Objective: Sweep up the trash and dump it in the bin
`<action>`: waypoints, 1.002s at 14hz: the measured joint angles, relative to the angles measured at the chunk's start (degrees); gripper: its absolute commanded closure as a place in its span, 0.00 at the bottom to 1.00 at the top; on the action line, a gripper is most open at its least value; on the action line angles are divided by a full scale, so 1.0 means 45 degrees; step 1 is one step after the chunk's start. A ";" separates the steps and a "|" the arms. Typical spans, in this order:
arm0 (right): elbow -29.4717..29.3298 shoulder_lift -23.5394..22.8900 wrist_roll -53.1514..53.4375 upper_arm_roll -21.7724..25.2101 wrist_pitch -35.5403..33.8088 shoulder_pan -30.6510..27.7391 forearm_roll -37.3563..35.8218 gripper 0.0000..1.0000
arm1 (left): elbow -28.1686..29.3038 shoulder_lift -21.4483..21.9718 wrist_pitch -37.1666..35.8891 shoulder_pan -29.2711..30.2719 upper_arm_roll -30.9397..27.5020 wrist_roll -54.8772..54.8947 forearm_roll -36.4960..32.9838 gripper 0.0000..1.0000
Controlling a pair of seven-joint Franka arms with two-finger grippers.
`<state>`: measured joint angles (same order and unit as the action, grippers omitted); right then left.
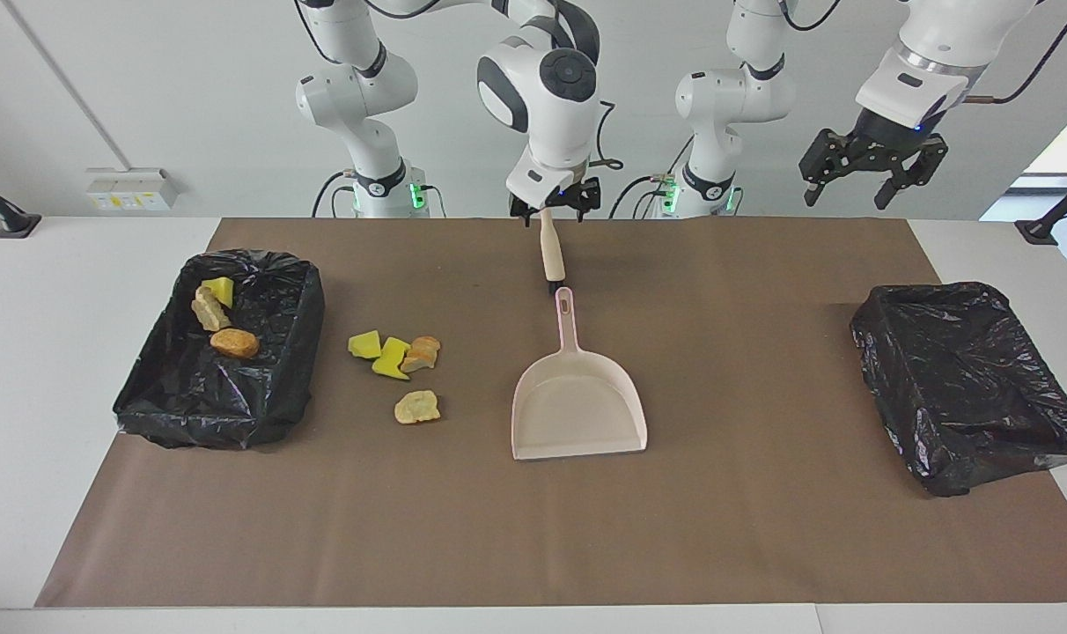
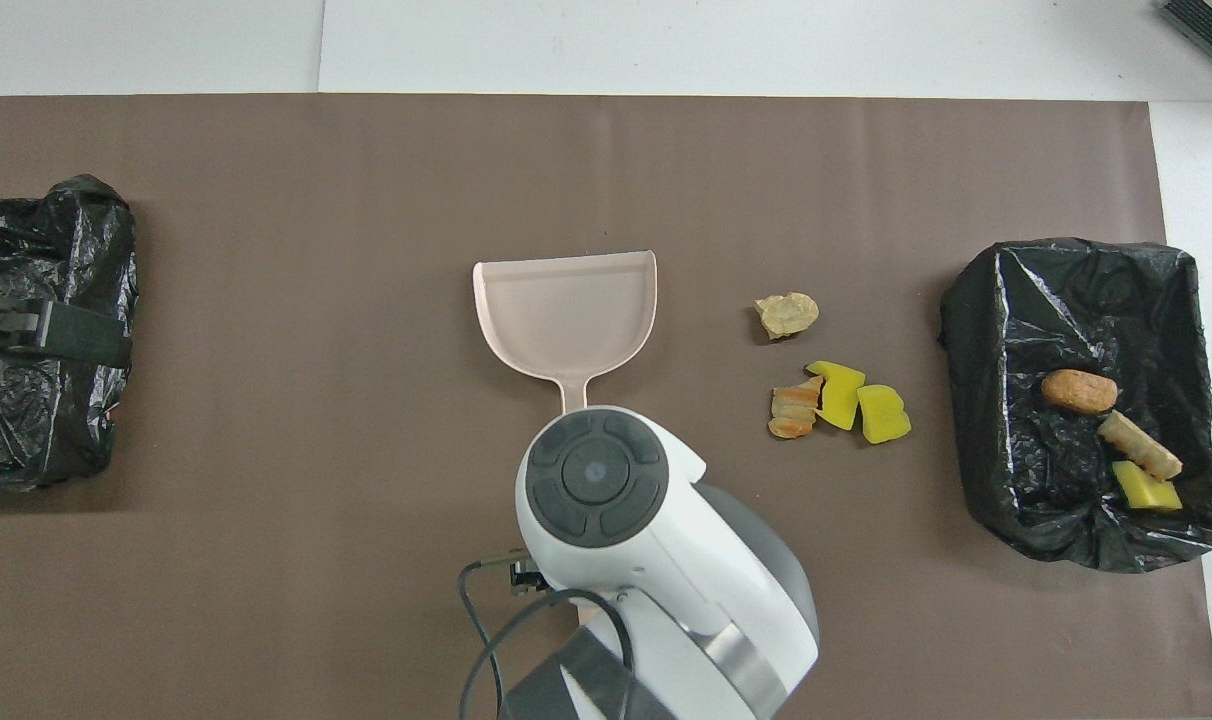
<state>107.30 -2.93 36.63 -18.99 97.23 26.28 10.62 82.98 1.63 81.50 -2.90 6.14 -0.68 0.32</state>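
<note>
Trash (image 1: 396, 363) lying loose on mat beside bin (image 1: 221, 352), cluster's long axis running toward and away from robots; yellow spongy, tan bready chunks. Right gripper (image 1: 555, 201) spread over brush (image 1: 550, 253); left gripper (image 1: 872, 165) spread, waiting aloft.

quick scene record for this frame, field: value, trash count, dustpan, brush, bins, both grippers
trash on mat: four chunks, beside the bin at the right arm's end
trash in bin: three chunks
bin with trash: right arm's end
other bin: left arm's end, no trash visible
dustpan: flat on mat, empty, handle toward robots
brush: lying just robotward of the dustpan handle
right gripper: open, raised over brush
left gripper: open, raised, waiting
</note>
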 measured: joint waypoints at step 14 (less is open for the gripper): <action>0.7053 0.2233 0.0524 -0.0003 0.5886 0.2180 0.2385 0.18 | 0.4317 -0.2336 0.7365 -0.5594 0.0422 -0.5120 0.0083 0.00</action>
<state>139.04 7.12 38.99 -19.00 123.71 36.09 21.36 102.41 -8.88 114.64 -28.08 8.04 -23.72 0.69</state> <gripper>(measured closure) 0.079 0.000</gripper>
